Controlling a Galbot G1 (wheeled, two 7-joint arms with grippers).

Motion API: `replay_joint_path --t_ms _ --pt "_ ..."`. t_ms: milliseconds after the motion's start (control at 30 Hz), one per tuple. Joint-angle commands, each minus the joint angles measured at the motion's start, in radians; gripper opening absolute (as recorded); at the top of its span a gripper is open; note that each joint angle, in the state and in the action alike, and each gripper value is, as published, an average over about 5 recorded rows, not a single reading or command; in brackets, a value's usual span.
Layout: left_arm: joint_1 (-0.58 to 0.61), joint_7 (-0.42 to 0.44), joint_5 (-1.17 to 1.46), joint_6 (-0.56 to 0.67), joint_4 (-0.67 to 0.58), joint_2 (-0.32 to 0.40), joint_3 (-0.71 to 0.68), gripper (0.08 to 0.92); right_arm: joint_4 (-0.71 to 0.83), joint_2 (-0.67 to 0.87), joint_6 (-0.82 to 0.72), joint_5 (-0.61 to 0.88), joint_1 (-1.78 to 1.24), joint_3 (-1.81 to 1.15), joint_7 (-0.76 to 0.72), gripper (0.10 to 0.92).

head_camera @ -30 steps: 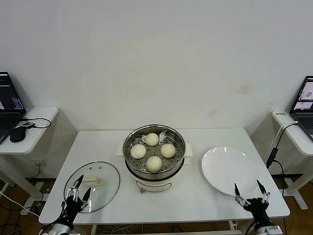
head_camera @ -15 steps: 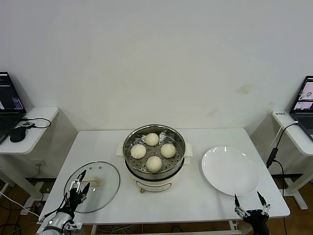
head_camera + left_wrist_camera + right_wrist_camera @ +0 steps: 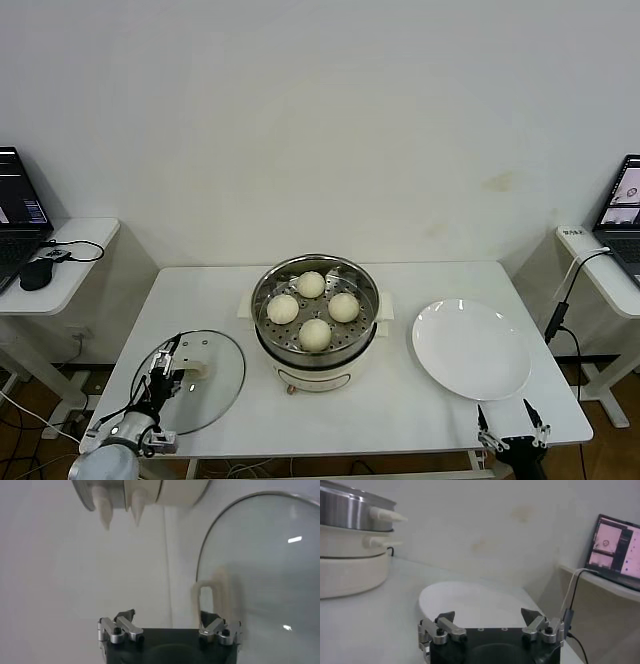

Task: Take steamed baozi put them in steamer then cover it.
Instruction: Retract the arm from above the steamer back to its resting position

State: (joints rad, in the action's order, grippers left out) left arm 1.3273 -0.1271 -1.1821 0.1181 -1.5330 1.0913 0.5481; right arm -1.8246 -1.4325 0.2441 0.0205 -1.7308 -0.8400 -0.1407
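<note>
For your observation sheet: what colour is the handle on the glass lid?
Cream-white, on the handle of the clear glass lid; the head view shows it best.

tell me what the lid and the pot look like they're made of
Cover: clear glass, likely, since the table shows through it; cream handle, probably plastic. Steamer: shiny mirror-like rim and perforated tray suggest stainless steel; matte white base looks plastic.

You have four pale steamed baozi [image 3: 314,309] sitting on the perforated tray inside the uncovered steel steamer [image 3: 316,352]. Your glass cover [image 3: 208,385] lies flat on the surface left of it, cream handle up.
</note>
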Motion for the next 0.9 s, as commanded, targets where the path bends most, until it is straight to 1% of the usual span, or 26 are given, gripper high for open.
replay_joint_path --t_ms 33,100,200,400,567,767,833,900 --pt "-0.053 0.003 -0.009 0.000 0.039 0.002 -0.017 0.815 0.004 -0.005 0.001 -0.006 -0.003 0.001 -0.001 0.823" --pt "-0.052 0.003 -0.008 0.000 0.043 0.004 -0.019 0.790 0.004 -0.005 0.000 -0.007 -0.002 0.003 -0.001 0.823" --pt "-0.049 0.001 -0.005 -0.001 0.049 0.005 -0.020 0.714 0.006 -0.004 0.000 -0.007 -0.001 0.004 -0.002 0.823" --pt "-0.036 -0.016 0.014 -0.002 0.054 0.009 -0.018 0.541 0.005 -0.003 0.001 -0.009 -0.001 0.007 -0.003 0.823" --pt "-0.016 -0.041 0.039 -0.001 0.030 0.009 -0.008 0.394 0.002 -0.004 0.003 -0.017 -0.003 0.016 -0.003 0.823" --pt "0.032 -0.052 0.044 -0.021 -0.051 0.000 0.032 0.221 -0.003 -0.004 0.005 -0.027 -0.006 0.026 -0.003 0.823" --pt "0.054 -0.047 0.053 -0.040 -0.102 -0.006 0.052 0.168 -0.006 -0.004 0.007 -0.032 -0.007 0.030 -0.004 0.823" --pt "0.077 -0.032 0.071 -0.075 -0.168 -0.016 0.070 0.141 -0.008 -0.003 0.008 -0.039 -0.008 0.034 -0.003 0.823"
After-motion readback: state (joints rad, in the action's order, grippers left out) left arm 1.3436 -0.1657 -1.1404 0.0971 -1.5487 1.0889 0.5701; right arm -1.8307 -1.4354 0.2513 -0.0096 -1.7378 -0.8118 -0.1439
